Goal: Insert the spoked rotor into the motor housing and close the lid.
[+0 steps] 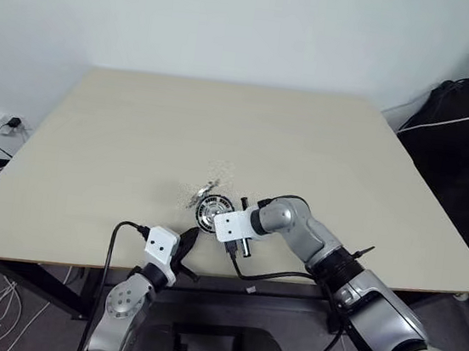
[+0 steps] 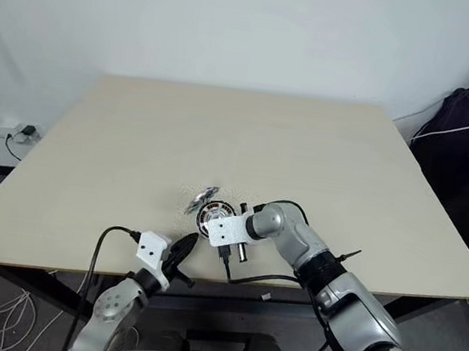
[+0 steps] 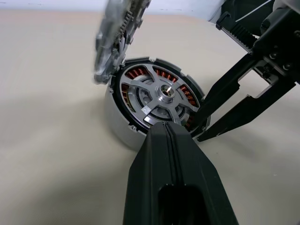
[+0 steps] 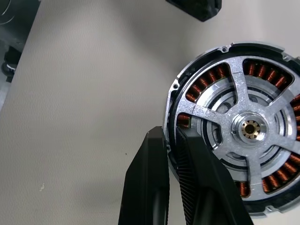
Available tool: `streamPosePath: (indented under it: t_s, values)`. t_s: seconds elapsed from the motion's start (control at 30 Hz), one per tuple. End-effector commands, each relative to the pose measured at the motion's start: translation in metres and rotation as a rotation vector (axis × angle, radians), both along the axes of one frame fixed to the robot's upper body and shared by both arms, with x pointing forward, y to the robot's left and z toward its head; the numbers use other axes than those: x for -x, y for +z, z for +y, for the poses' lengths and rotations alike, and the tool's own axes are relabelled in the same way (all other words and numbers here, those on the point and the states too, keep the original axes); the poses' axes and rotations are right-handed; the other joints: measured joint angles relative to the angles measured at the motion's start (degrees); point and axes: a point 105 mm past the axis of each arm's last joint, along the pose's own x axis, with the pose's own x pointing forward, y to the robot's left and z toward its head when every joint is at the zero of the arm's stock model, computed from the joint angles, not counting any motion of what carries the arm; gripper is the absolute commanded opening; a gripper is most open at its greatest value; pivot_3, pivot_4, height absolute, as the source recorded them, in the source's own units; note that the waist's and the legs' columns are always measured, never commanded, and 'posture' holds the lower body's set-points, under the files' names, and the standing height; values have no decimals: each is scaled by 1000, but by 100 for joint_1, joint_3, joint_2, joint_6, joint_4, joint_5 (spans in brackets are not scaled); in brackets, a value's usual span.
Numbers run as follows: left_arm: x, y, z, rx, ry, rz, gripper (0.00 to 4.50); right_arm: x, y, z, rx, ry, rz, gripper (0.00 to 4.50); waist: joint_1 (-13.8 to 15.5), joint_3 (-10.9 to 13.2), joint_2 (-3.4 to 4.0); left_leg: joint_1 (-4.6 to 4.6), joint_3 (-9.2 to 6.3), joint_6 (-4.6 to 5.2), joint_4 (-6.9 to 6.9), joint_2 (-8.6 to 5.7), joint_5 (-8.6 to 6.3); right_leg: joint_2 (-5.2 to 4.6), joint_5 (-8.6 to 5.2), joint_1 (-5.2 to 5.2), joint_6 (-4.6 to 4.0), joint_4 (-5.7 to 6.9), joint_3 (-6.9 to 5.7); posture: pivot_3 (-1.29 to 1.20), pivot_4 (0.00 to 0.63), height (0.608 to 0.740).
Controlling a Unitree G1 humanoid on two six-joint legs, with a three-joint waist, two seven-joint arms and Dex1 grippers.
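Motor housing (image 4: 234, 129) sits near the front edge of the table (image 1: 307, 142), at lower centre of the head views. Spoked rotor (image 4: 246, 126) is already seated inside, copper windings visible between its spokes. Lid (image 3: 115, 40) stands on edge, leaning against the housing's far rim, not yet closed.

Right gripper (image 4: 172, 154): jaws nearly together, pinching the housing's rim wall, one finger outside and one just inside. Left gripper (image 3: 169, 136): fingers pressed together, holding nothing, tip just at the near rim.

Step in hand, as I judge it: steady the housing so the lid can be tipped down. To do it well, keep the right pinch firm and low on the rim so it does not block the lid's seat. Use the left tip to nudge the lid's upper edge over, letting it fall concentric with the hub. Risk: the inner finger fouls the lid.

View comparison: the left wrist view shows the tilted lid and both grippers' approach. The right wrist view shows the exact rim pinch and the rotor's fit. The head views give table placement.
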Motion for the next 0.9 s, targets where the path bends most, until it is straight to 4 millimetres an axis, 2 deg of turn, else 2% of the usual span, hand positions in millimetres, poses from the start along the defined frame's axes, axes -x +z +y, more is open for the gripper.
streamPosePath:
  t_s: [0.03,0.17,0.33,0.6,0.73,0.9]
  values:
    - [-4,10,-1,16,6,-44,0,-4,11,2,-37,-10,-22,30,0,0,0,0,0,0,0,0,0,0,0,0,0,0,0,0,0,740]
    - [-4,11,-1,17,3,-43,0,-2,12,3,-82,-60,-15,30,2,0,0,-1,-1,0,0,0,0,0,0,0,0,-1,0,0,0,740]
    - [-5,11,-1,18,0,-40,0,-4,21,-2,-174,-210,-4,30,11,0,-1,-4,-1,0,0,0,0,0,0,-3,0,0,0,0,0,740]
    - [-4,9,-3,28,-10,-28,0,0,38,-22,-287,-497,60,30,74,2,-1,-18,-4,2,0,0,-2,-2,0,-15,-1,-4,-1,0,0,740]
    - [-4,9,-5,32,-19,-22,0,8,49,-33,-343,-638,132,30,87,2,-1,-22,-4,2,0,0,-2,-2,-1,-19,-1,-4,-2,0,0,740]
    - [-4,9,-9,36,-29,-15,0,18,63,-38,-448,-863,325,30,82,2,-2,-23,-7,2,0,1,-2,-2,-1,-21,-1,-3,-3,0,0,740]
